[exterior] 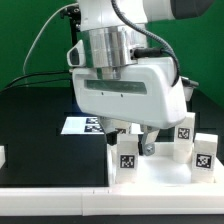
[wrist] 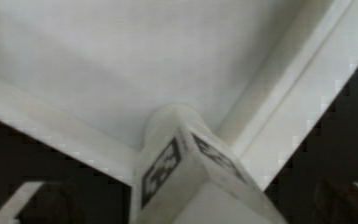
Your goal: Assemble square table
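On the black tabletop, the marker board lies flat at left. The end effector is open over a matte white tagged leg on the rimmed square panel; more legs stand right.

Tagged white leg close to cam, over white panel w/ raised rim (gripper fingers blurred).

Upright legs crowding panel
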`<state>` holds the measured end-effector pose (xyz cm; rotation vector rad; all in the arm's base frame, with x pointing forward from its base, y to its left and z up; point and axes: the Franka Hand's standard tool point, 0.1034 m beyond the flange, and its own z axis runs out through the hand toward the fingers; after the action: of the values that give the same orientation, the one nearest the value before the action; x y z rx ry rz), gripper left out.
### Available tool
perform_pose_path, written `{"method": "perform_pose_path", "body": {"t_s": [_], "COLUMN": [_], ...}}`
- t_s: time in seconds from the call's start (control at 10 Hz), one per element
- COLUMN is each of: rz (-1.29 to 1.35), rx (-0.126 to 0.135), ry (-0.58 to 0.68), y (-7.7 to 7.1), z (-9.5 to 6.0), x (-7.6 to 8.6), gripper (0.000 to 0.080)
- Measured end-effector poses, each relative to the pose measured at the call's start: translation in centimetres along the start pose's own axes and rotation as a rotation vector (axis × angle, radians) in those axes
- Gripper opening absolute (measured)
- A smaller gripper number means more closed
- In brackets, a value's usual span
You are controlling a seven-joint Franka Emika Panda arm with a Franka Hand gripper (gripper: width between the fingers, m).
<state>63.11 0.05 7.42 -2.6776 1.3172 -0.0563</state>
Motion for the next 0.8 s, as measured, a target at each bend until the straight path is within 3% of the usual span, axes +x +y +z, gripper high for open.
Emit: {"method": "perform_pose_path", "body": {"t_s": [0.2,0.4,0.5,0.7,0.8], "rz": [-0.367,-0.674,-0.643,-0.619,-0.544], "rx": [-0.039,-0.044,-0.045,-0.045,-0.046], "ry": [0.047,0.094,0.089,0.090,0.094], "y": [-0.4,-1.1,-1.0,-0.9,-0.5], "z": [-0.2,0.2,0.2,0.2,0.1], "x": [0.3,-0.1,-0.1,0.0,0.3], "gripper": [0.0649,0.0649,0.0649,0.0390,0.0390]}}
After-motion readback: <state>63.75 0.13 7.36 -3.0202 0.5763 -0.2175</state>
